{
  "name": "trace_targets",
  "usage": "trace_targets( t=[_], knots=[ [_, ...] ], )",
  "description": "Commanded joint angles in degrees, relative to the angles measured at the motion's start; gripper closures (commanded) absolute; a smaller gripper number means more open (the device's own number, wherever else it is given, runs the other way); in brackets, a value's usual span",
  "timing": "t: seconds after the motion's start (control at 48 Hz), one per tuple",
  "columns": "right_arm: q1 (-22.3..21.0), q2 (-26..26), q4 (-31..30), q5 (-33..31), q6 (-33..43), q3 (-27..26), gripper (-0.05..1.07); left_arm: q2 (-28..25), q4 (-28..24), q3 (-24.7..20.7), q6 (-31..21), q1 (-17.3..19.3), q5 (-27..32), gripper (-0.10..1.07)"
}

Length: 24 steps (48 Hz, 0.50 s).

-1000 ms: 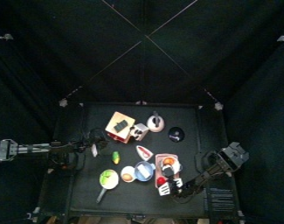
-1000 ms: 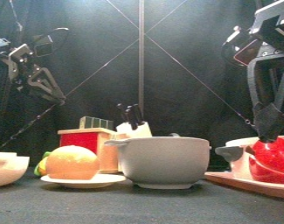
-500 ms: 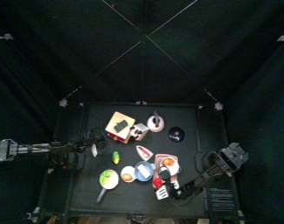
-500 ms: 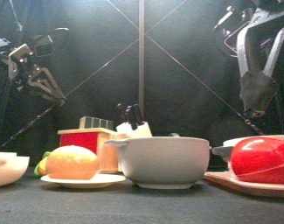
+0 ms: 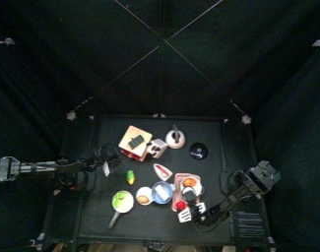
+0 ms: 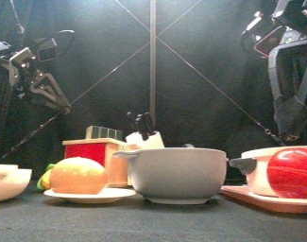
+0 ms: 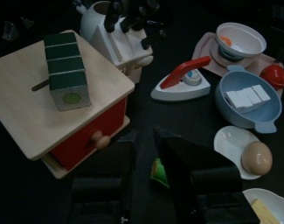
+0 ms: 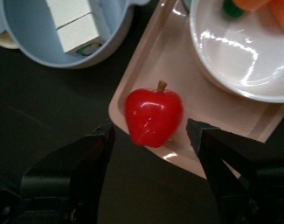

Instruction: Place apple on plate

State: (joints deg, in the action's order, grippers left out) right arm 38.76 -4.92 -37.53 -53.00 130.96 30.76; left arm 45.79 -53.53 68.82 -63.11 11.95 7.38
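The red apple (image 8: 154, 115) lies on the salmon-pink plate (image 8: 142, 63), next to a white bowl (image 8: 243, 44) that stands on the same plate. My right gripper (image 8: 155, 166) is open and hangs just above the apple, with one jaw on each side and neither touching it. In the front view the apple (image 6: 292, 172) rests on the plate (image 6: 250, 196) at the right, and the right gripper (image 6: 289, 130) hangs above it. My left gripper (image 7: 162, 171) rests open at the table's left side, over a green fruit (image 7: 159, 172).
A blue bowl (image 8: 74, 35) stands beside the plate. The blue bowl (image 6: 181, 172) is at front centre, and a yellow-orange fruit (image 6: 77, 175) lies on a white dish. A wooden box with a red front (image 7: 62, 96) and a red and white iron (image 7: 185, 79) stand further back.
My right gripper has stayed open and risen a little. The apple lies on the plate. The left arm has not moved.
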Motion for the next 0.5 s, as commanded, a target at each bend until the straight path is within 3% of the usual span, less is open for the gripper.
trace_targets(
  t=[0.0, 0.479],
  knots=[
    [0.1, 0.1, -0.3, 0.2, 0.0, -1.4, 0.06, -0.1, -0.1, -0.7, -0.1, 0.2, -0.3, 0.31],
    [-0.6, -2.7, -0.6, 2.2, 0.0, -0.8, 0.06, -0.2, -0.2, -0.7, -0.1, 0.2, -0.3, 0.31]
  ],
)
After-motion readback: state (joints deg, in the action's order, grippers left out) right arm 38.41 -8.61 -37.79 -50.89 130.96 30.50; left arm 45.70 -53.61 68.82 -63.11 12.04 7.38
